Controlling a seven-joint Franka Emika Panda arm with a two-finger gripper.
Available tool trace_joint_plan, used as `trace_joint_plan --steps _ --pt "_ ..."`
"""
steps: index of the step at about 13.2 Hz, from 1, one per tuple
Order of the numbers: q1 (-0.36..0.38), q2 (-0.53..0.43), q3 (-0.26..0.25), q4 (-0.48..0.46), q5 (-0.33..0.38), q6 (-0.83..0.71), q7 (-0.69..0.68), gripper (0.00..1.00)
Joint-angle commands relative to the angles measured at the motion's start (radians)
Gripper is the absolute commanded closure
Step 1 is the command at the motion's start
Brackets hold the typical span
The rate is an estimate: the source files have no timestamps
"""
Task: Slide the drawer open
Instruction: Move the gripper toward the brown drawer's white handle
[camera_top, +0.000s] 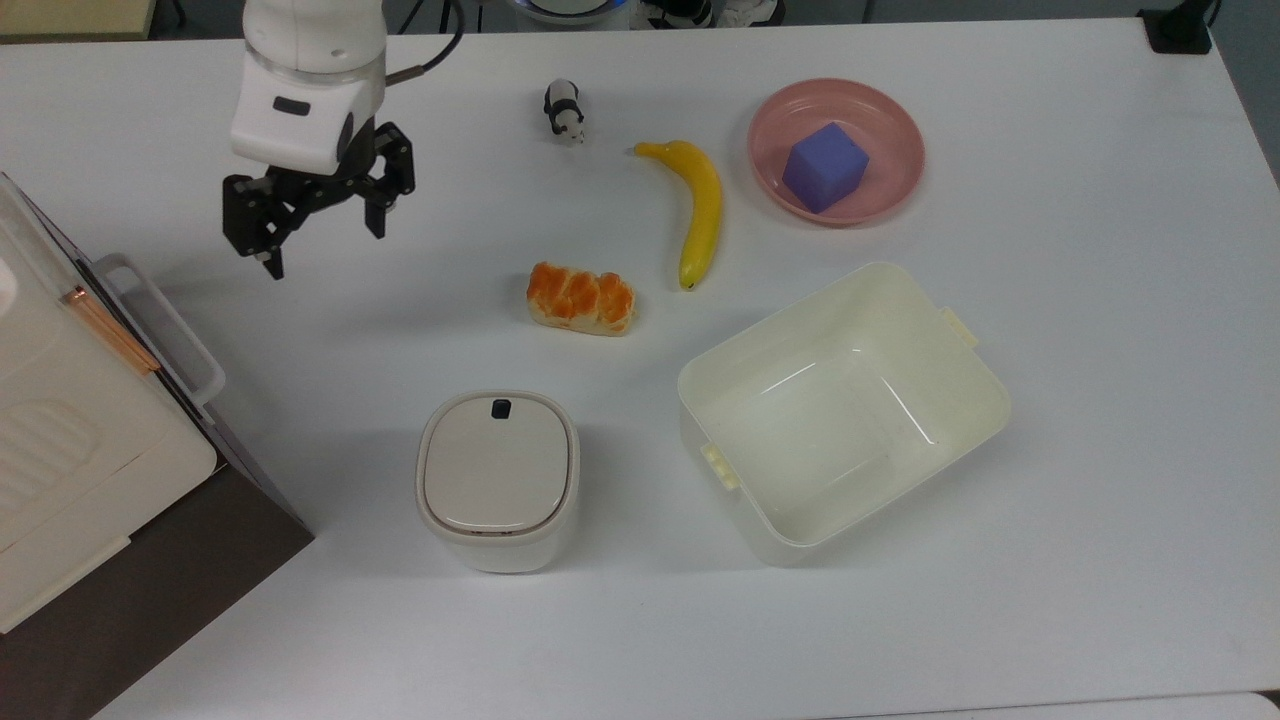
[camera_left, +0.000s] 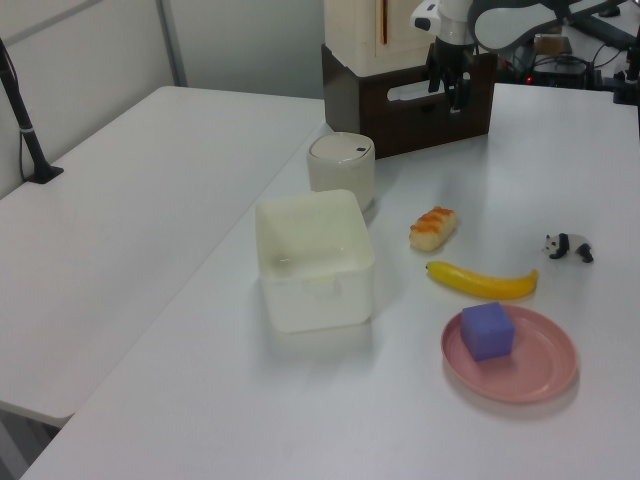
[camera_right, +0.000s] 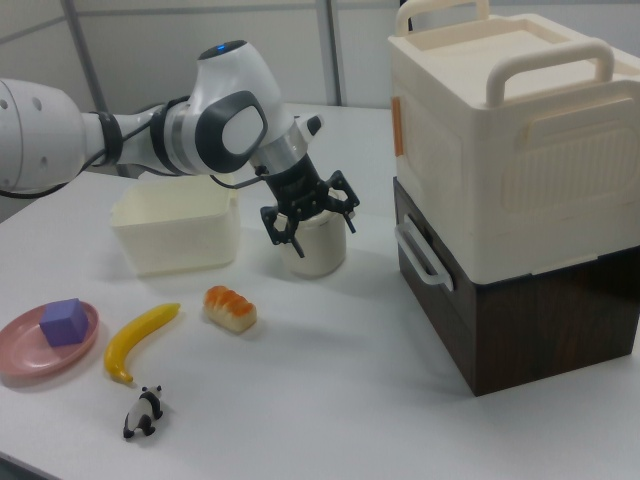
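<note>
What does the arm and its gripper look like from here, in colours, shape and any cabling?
The arm is glossy white with rounded, bulbous joints, grey joint caps and dark seams between segments; a small blue light sits on top of one joint. A black cable runs along the wrist in the top view. The gripper has a white housing with a dark slot and black, angular fingers.

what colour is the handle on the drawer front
White, a loop handle on the dark brown drawer front; it shows best in the right view.
</note>
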Motion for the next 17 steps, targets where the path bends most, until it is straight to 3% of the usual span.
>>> trace_joint_plan --steps 1,17 --pt "-0.021 0.033 -0.003 0.017 -0.031 0.068 -0.021 0.01" --pt "-0.045 0.076 -0.001 0.029 -0.060 0.118 -0.021 0.00"
